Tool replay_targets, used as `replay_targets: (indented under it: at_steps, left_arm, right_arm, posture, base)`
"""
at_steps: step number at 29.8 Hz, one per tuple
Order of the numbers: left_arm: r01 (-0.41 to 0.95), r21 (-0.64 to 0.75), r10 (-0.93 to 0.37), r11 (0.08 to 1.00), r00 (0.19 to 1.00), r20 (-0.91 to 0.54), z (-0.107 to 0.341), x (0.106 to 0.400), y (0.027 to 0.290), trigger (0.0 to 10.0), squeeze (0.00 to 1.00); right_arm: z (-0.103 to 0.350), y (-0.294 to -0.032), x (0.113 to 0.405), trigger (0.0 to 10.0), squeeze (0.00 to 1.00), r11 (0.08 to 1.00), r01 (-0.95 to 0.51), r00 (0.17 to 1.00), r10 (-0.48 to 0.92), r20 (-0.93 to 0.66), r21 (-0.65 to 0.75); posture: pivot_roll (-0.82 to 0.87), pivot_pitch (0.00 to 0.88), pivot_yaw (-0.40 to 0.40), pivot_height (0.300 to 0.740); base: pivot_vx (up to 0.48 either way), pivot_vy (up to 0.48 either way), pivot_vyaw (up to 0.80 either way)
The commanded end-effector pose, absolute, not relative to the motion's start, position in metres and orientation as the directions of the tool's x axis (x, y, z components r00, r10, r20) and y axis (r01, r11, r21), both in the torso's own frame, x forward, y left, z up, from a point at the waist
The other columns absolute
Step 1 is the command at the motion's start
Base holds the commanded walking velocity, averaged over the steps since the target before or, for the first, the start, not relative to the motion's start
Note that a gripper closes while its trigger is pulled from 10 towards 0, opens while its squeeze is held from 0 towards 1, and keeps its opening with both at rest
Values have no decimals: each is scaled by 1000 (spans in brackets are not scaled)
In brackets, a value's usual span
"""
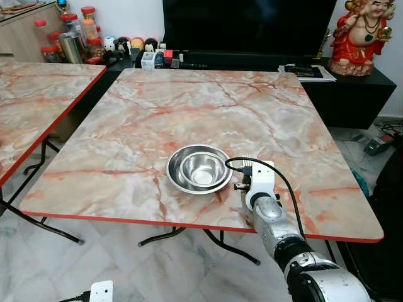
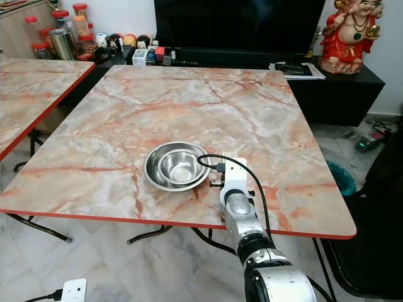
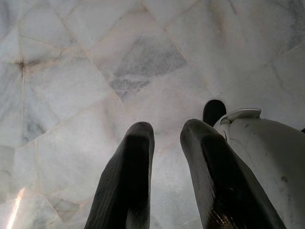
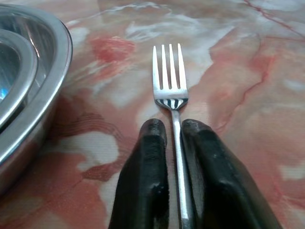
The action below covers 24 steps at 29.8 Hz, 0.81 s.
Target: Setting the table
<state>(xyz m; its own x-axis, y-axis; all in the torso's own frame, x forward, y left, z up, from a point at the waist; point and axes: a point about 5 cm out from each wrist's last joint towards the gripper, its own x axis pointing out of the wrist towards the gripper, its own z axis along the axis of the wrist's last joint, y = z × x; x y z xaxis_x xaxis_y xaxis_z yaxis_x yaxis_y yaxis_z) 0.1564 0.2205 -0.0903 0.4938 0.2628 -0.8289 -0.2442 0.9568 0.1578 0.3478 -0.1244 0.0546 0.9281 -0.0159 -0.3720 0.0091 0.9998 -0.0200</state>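
Right gripper (image 4: 174, 131) straddles a fork (image 4: 170, 86) beside nested steel bowls; left arm idle over the floor.

Left eye view: marble-pattern table (image 1: 189, 113) with a red edge fills centre frame; two round shiny steel bowls (image 1: 198, 168), small inside large, sit lower centre. The silver right arm comes in from lower right, its white wrist block just right of the bowls. Red figurine (image 1: 362, 34) upper right, jars (image 1: 79, 38) upper left. Right eye view: same layout, bowls (image 2: 176, 165) left of the wrist. Left wrist view: left gripper (image 3: 167, 138), two glossy black fingers (image 3: 128, 176) with a narrow gap, holding nothing, over pale cracked-marble floor (image 3: 119, 62). Right wrist view: black fingers (image 4: 145, 176) open around the thin metal fork handle, four tines pointing up-frame above the tabletop; bowl rim curves at left edge.
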Motion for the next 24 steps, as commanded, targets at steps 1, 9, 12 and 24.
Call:
replay_targets:
  at_steps: [1, 9, 12, 24]
  left_arm:
    - [-246, 175, 275, 953, 474, -837, -92, 152, 224, 10000, 0]
    - [-245, 175, 275, 954, 474, -836, -92, 152, 223, 10000, 0]
    - [-244, 175, 275, 954, 475, -836, -91, 153, 223, 10000, 0]
    - [-244, 170, 271, 955, 483, -833, -90, 157, 222, 10000, 0]
  right_arm:
    - [60, -124, 352, 10000, 902, 1000, 13, 933, -18, -360, -18]
    - [59, -125, 351, 10000, 914, 1000, 16, 933, -21, -359, -19]
    - [59, -125, 351, 10000, 1000, 1000, 15, 933, -21, -358, -18]
    - [65, -127, 355, 10000, 1000, 999, 13, 946, -22, -323, -31]
  posture:
    - [40, 0, -10, 719]
    - [43, 0, -7, 719]
    - [44, 0, -8, 719]
    - [35, 0, -9, 719]
  base:
    - [0, 0, 0]
    - [0, 0, 0]
    - [0, 0, 0]
    - [0, 0, 0]
